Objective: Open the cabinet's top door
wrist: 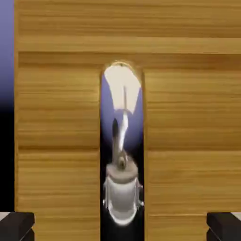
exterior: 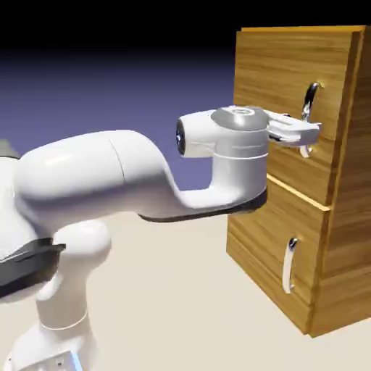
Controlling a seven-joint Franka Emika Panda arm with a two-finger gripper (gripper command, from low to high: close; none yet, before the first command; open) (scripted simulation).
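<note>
golden wood-grain top door, curved silver handle beside gripper.

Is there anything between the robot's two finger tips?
Yes. In the hand view the long curved silver bar handle of the golden-brown wooden top door sits midway between the widely spread grey gripper tips.

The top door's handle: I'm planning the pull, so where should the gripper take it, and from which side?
Grip the middle of the handle, coming straight at the top door from the front. The bar runs vertically and bows away from the wood, so the gripper, fingers spread wide apart, should close across it.
</note>
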